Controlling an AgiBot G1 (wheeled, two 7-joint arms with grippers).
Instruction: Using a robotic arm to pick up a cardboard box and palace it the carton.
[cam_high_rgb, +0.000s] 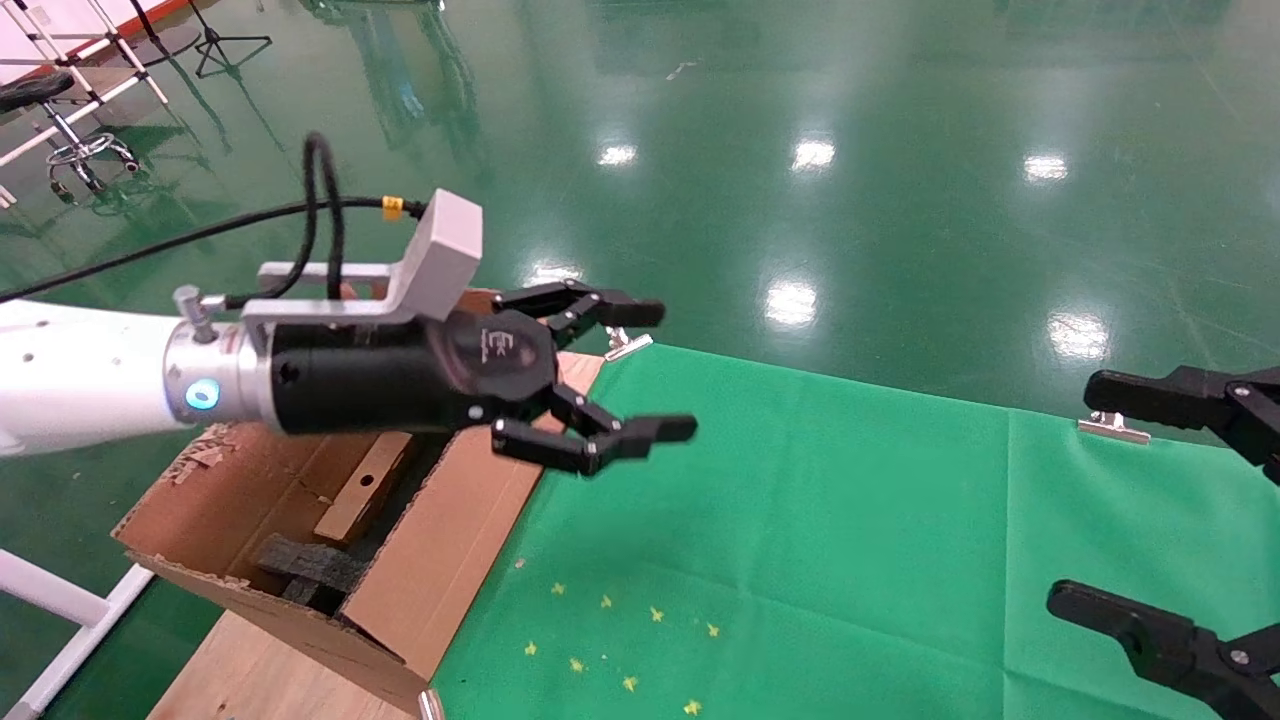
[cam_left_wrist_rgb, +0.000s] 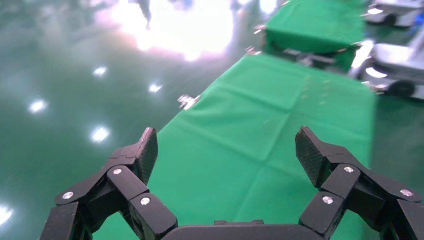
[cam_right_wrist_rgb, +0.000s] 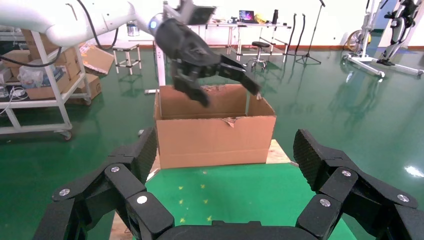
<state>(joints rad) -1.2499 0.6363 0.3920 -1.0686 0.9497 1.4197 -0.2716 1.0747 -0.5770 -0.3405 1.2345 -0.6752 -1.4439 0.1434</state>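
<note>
The robotic arm is my left arm, white with a blue light ring. Its black gripper (cam_high_rgb: 665, 370) hangs open and empty over the carton's right flap, at the green cloth's left edge. Nothing is between its fingers in the left wrist view (cam_left_wrist_rgb: 226, 142). It also shows over the carton in the right wrist view (cam_right_wrist_rgb: 230, 92). The cardboard box (cam_high_rgb: 362, 490), narrow with a round hole, lies inside the carton (cam_high_rgb: 440, 560) beside black foam (cam_high_rgb: 305, 565). The carton shows front-on in the right wrist view (cam_right_wrist_rgb: 215, 137). My right gripper (cam_high_rgb: 1085, 490) (cam_right_wrist_rgb: 225, 145) is open and empty at the right edge.
A green cloth (cam_high_rgb: 800, 520) covers the table, with yellow star marks (cam_high_rgb: 610, 640) near the front. Metal clips (cam_high_rgb: 627, 345) (cam_high_rgb: 1113, 428) hold its far edge. The carton rests on a wooden board (cam_high_rgb: 270, 670). White frame rails stand at the far left.
</note>
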